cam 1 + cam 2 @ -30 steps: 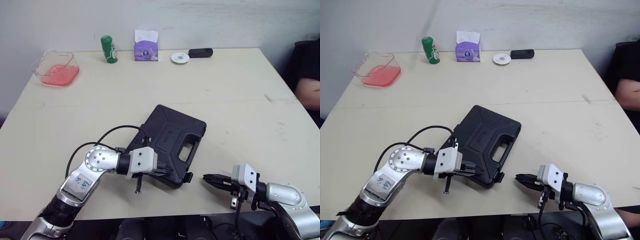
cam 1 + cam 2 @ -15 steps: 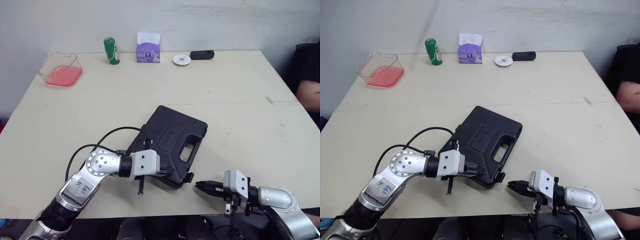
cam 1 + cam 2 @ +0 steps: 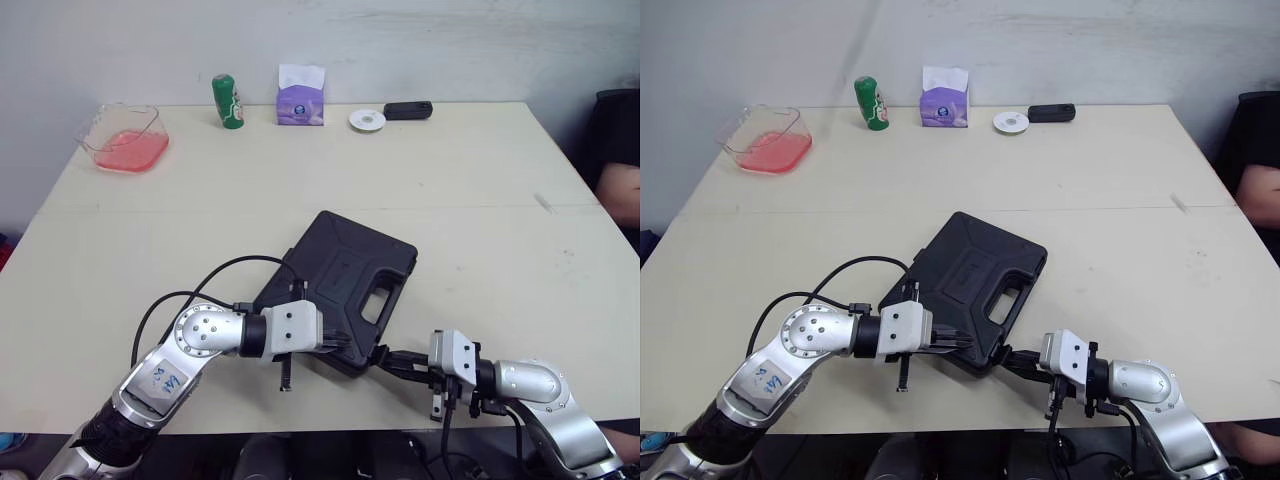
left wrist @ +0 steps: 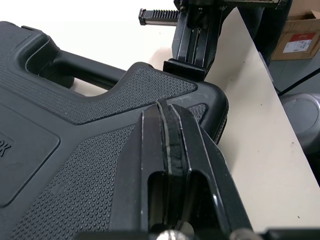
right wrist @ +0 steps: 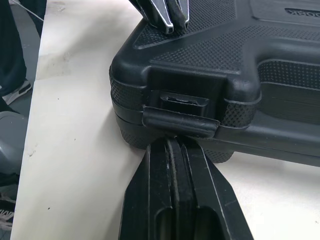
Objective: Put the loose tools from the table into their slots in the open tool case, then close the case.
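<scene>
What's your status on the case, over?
Left gripper shut, tips on tool case lid. Right gripper shut, tips at front latch. Lid down, nothing blocking.

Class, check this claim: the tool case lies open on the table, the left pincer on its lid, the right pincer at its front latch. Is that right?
No: the tool case is closed, as the right wrist view shows. The left pincer is on its lid, the right pincer at its front latch.

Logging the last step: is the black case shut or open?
Shut: the case lies flat, lid meeting base along the front seam. Whether its latch is snapped, cannot tell.
</scene>
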`<state>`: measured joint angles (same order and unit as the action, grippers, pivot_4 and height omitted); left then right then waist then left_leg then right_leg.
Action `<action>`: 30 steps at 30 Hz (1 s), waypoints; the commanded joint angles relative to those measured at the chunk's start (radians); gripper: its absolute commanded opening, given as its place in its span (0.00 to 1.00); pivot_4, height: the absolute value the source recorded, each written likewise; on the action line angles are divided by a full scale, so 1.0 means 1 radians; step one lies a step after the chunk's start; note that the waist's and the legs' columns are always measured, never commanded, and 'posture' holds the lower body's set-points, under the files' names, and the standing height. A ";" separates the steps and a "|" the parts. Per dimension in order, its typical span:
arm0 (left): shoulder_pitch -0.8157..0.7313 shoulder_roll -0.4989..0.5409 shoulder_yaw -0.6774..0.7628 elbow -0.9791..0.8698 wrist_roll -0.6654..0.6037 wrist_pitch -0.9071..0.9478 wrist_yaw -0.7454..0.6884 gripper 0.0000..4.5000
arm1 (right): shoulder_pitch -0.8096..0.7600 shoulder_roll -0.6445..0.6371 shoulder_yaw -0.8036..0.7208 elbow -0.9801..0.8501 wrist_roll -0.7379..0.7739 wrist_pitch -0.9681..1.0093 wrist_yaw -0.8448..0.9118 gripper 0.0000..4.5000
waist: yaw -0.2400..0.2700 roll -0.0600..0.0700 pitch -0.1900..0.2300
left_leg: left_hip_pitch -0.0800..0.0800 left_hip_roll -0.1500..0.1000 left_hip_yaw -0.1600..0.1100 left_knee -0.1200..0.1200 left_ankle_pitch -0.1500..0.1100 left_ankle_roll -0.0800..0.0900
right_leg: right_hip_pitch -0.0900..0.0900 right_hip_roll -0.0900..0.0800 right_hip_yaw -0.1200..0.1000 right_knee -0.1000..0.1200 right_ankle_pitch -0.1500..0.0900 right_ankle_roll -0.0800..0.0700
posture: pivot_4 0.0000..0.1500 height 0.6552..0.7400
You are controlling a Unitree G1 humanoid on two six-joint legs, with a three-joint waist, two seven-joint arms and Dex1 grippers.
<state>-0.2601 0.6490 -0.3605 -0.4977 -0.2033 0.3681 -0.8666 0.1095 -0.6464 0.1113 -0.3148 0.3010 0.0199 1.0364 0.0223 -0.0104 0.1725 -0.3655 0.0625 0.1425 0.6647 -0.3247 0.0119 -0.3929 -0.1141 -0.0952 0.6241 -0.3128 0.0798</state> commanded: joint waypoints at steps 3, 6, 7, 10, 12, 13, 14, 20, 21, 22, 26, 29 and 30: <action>0.052 0.038 -0.060 0.115 0.091 0.047 0.005 0.01 | -0.026 0.005 0.008 -0.103 0.039 0.012 0.002 0.00 | -0.001 0.000 0.000 | 0.000 0.000 0.000 0.000 0.000 0.000 | 0.000 0.000 0.000 0.000 0.000 0.000 | 1.00 1.00; 0.048 0.036 -0.063 0.126 0.092 0.042 0.003 0.01 | -0.045 0.010 0.001 -0.125 0.054 0.034 -0.003 0.00 | -0.001 0.000 0.000 | 0.000 0.000 0.000 0.000 0.000 0.000 | 0.000 0.000 0.000 0.000 0.000 0.000 | 1.00 1.00; 0.047 0.036 -0.064 0.129 0.093 0.040 0.002 0.01 | -0.049 0.010 -0.001 -0.131 0.057 0.040 -0.003 0.00 | -0.002 0.000 0.000 | 0.000 0.000 0.000 0.000 0.000 0.000 | 0.000 0.000 0.000 0.000 0.000 -0.001 | 1.00 1.00; 0.044 0.035 -0.066 0.136 0.094 0.039 0.002 0.01 | -0.052 0.006 -0.008 -0.154 0.070 0.065 0.002 0.00 | -0.002 0.000 0.000 | 0.000 0.001 0.000 0.000 0.000 0.000 | -0.001 0.000 0.000 0.000 0.000 -0.001 | 1.00 1.00; 0.043 0.034 -0.067 0.141 0.095 0.038 0.002 0.01 | -0.052 0.002 -0.013 -0.169 0.080 0.082 0.006 0.00 | -0.002 0.000 0.000 | 0.000 0.001 0.000 0.000 0.000 0.000 | -0.001 0.001 0.000 0.000 0.000 -0.001 | 1.00 1.00; 0.042 0.033 -0.067 0.143 0.095 0.038 0.003 0.01 | -0.052 0.000 -0.015 -0.174 0.083 0.087 0.007 0.00 | -0.002 0.000 0.000 | 0.000 0.001 0.000 0.000 0.000 0.000 | -0.001 0.001 0.000 0.000 0.000 -0.001 | 1.00 1.00; 0.042 0.032 -0.068 0.145 0.095 0.037 0.003 0.01 | -0.051 -0.002 -0.017 -0.180 0.087 0.094 0.008 0.00 | -0.002 0.000 0.000 | 0.000 0.001 0.000 0.000 0.000 0.000 | -0.001 0.001 0.000 0.001 0.000 -0.001 | 1.00 1.00; 0.043 0.028 -0.070 0.154 0.095 0.034 0.005 0.01 | -0.045 -0.026 -0.039 -0.211 0.111 0.125 0.018 0.00 | -0.006 0.001 0.000 | 0.000 0.002 0.000 0.000 0.000 0.000 | -0.001 0.001 0.000 0.001 0.000 -0.002 | 1.00 1.00; 0.044 0.028 -0.070 0.156 0.094 0.033 0.005 0.01 | -0.044 -0.032 -0.044 -0.215 0.116 0.129 0.020 0.00 | -0.007 0.000 -0.001 | 0.000 0.002 0.000 0.000 0.000 0.000 | -0.001 0.001 0.000 0.001 0.000 -0.002 | 1.00 1.00; 0.044 0.028 -0.070 0.161 0.095 0.031 0.006 0.01 | -0.043 -0.038 -0.047 -0.217 0.118 0.131 0.024 0.00 | -0.008 0.001 -0.001 | 0.001 0.002 0.000 -0.001 0.000 -0.001 | -0.001 0.002 0.000 0.001 0.000 -0.003 | 1.00 1.00; 0.041 0.023 -0.073 0.174 0.095 0.024 0.007 0.01 | -0.039 -0.042 -0.041 -0.209 0.115 0.129 0.022 0.00 | -0.004 0.001 -0.005 | 0.003 0.002 0.001 -0.002 0.000 -0.001 | 0.001 0.002 0.000 0.000 0.000 -0.003 | 1.00 1.00; 0.034 0.020 -0.076 0.183 0.094 0.021 0.010 0.01 | -0.037 -0.035 -0.029 -0.191 0.102 0.120 0.015 0.00 | 0.000 -0.001 -0.006 | 0.004 0.002 0.001 -0.002 0.000 -0.001 | 0.001 0.002 0.000 -0.001 0.000 -0.003 | 1.00 1.00; 0.034 0.019 -0.077 0.183 0.094 0.022 0.012 0.01 | -0.035 -0.036 -0.029 -0.189 0.101 0.118 0.014 0.00 | 0.000 -0.001 -0.006 | 0.004 0.002 0.001 -0.002 0.000 -0.001 | 0.001 0.001 0.000 -0.001 0.000 -0.003 | 1.00 1.00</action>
<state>-0.2699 0.6406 -0.3799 -0.4558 -0.2033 0.3257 -0.8570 0.0686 -0.6888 0.0813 -0.4900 0.3968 0.1545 1.0548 0.0225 -0.0113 0.1662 -0.3617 0.0647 0.1433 0.6622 -0.3249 0.0107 -0.3916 -0.1127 -0.0945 0.6227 -0.3128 0.0767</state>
